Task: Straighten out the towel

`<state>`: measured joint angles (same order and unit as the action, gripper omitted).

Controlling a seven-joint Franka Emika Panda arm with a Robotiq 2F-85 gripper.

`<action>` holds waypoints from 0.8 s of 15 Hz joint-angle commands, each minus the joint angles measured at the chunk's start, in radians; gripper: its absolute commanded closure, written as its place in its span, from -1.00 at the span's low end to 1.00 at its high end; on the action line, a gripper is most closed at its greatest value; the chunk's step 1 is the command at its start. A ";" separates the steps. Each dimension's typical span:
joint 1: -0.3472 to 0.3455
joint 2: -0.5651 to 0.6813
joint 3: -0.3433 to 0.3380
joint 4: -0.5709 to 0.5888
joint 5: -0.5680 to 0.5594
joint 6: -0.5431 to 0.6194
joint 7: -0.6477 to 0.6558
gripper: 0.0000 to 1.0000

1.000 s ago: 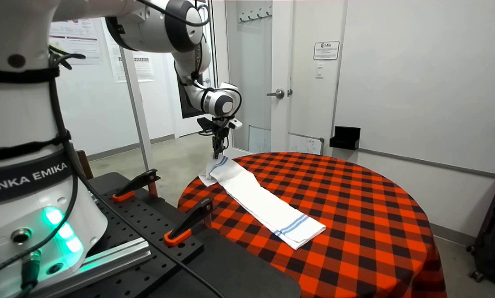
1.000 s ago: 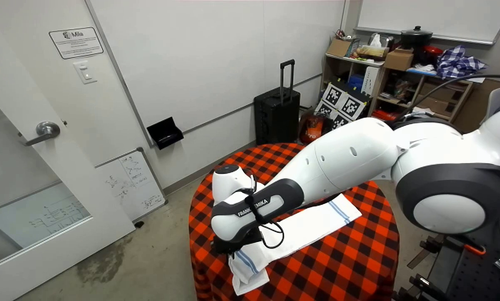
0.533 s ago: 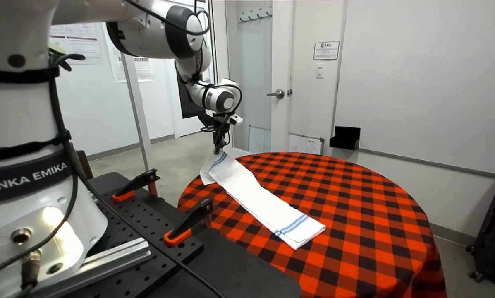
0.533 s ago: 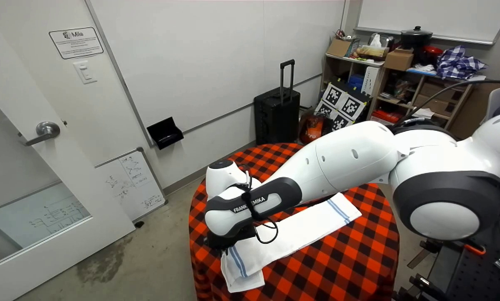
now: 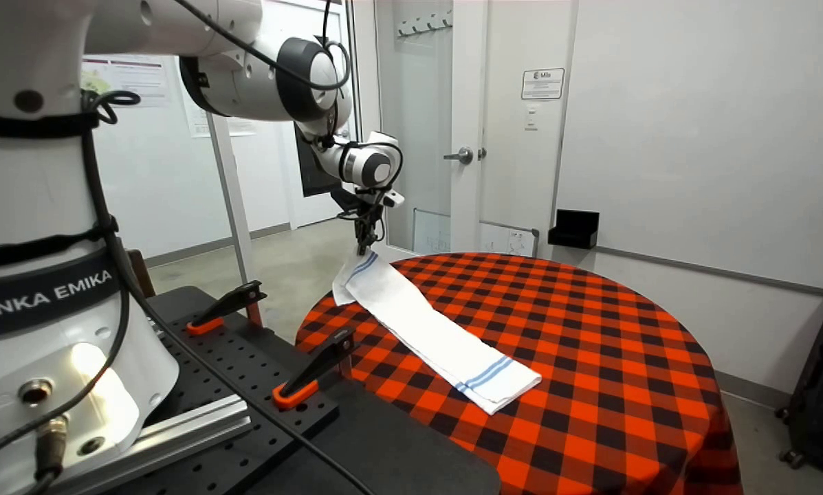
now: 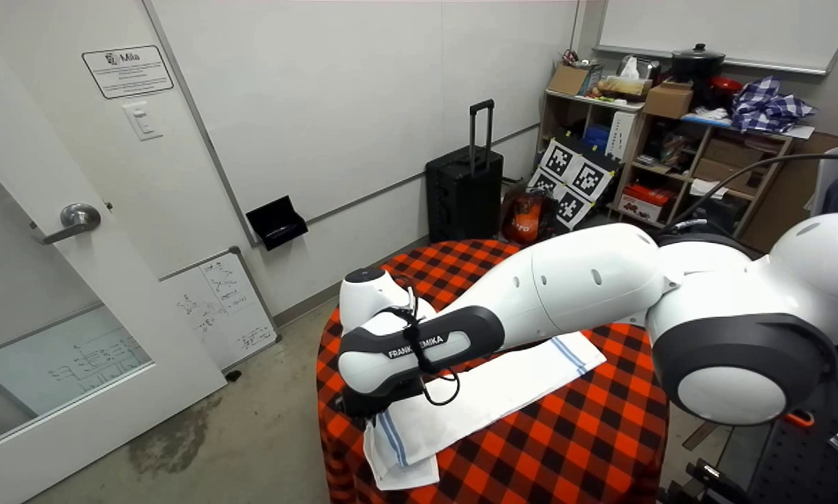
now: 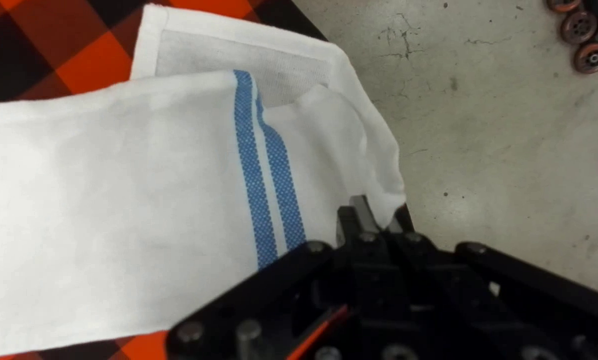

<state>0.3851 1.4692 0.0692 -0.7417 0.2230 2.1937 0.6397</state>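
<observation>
- Here's the gripper [image 7: 382, 207] with a hold on the towel [image 7: 119, 200]: fingers [image 7: 348, 225] drawn in tight, white fabric pinched between the tips.
- And that end is up in the air! In an exterior view it slopes from the fingertips down toward the checked cloth [image 5: 590, 330], a loose flap hanging alongside.
- The rest of the towel runs out over the cloth as one long folded strip, its other end lying flat, blue stripes [image 5: 487, 372] crossing it there.
- Over to the wrist view: two more stripes near the held end, one of them kinked, and the lower layer poking out at an angle from under the upper one.
- Just past that end comes the floor [image 7: 478, 175], the cloth's edge passing under the towel.
- The arm [image 6: 566, 287] reaches right across the cloth in an exterior view, hiding part of the towel; the fingertips are lost from sight there.
- Off the cloth, two clamps [image 5: 323, 361] sit on a black bench [image 5: 397, 440] beside the robot's base [image 5: 60, 399], a white light [image 5: 95, 368] glowing on it.
- Further back, a black suitcase [image 6: 464, 192] stands upright, with shelves [image 6: 701, 155] near it carrying boxes [image 6: 668, 100] and a lidded pot [image 6: 699, 63].
- A small whiteboard [image 6: 222, 308] leans beside the door [image 6: 117, 280].
</observation>
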 commanded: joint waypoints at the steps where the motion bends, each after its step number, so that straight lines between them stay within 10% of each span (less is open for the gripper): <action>1: 0.007 0.056 0.009 0.120 -0.035 -0.036 -0.011 0.46; 12: 0.006 0.027 0.022 0.113 -0.036 0.002 -0.077 -0.98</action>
<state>0.3949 1.4827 0.0758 -0.6780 0.2046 2.1964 0.5850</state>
